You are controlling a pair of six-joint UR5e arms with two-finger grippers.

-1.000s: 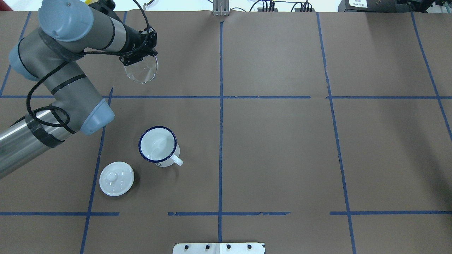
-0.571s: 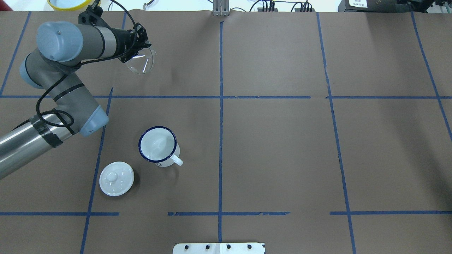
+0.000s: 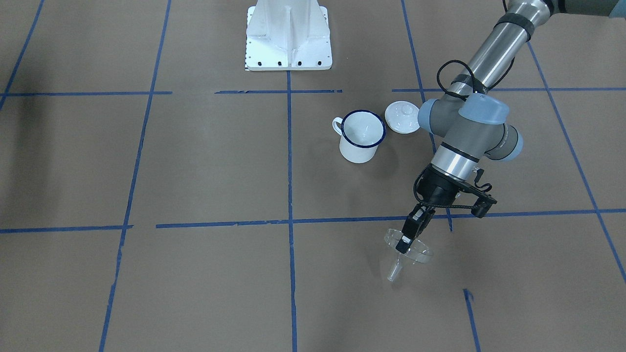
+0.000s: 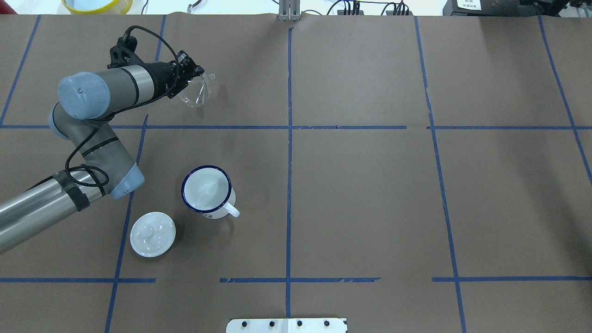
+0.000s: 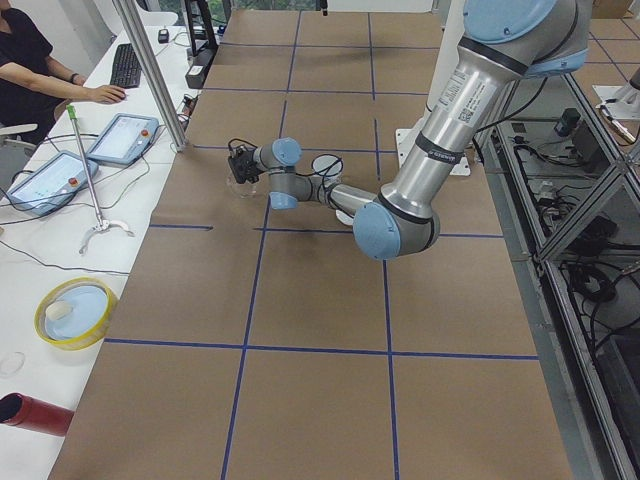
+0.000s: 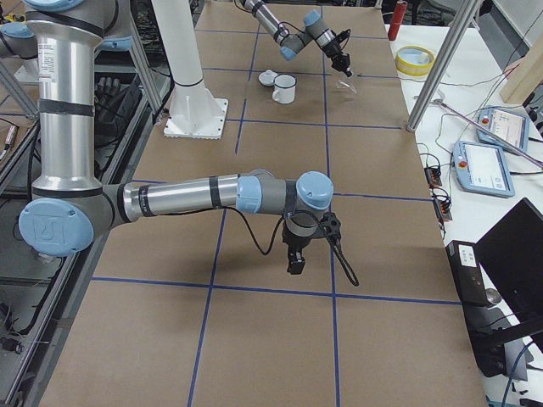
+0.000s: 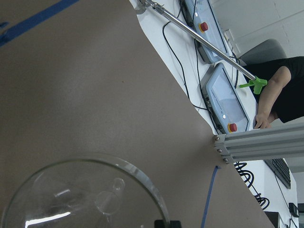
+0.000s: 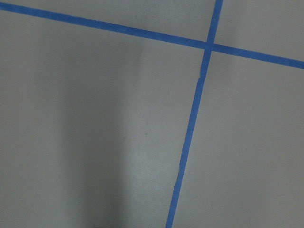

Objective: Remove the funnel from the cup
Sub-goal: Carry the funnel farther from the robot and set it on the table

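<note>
My left gripper (image 4: 192, 77) is shut on the rim of the clear funnel (image 4: 200, 92) and holds it tilted, low over the far left of the table. In the front-facing view the funnel (image 3: 410, 253) hangs from the gripper (image 3: 404, 241) with its spout pointing down at the paper. I cannot tell if the spout touches the paper. The left wrist view shows the funnel's bowl (image 7: 85, 199) close up. The white cup (image 4: 206, 190) with a dark blue rim stands upright, apart from the funnel, with nothing showing inside it (image 3: 362, 133). My right gripper (image 6: 297, 254) shows only in the exterior right view, so I cannot tell whether it is open or shut.
A white domed lid (image 4: 152, 234) with a knob lies next to the cup, nearer the robot's base. A yellow-rimmed dish (image 4: 97, 5) sits beyond the table's far edge. A white base plate (image 3: 288, 34) stands at the robot's side.
My left arm has lowered and turned its wrist. The funnel has tilted somewhat more, still held in the gripper.
</note>
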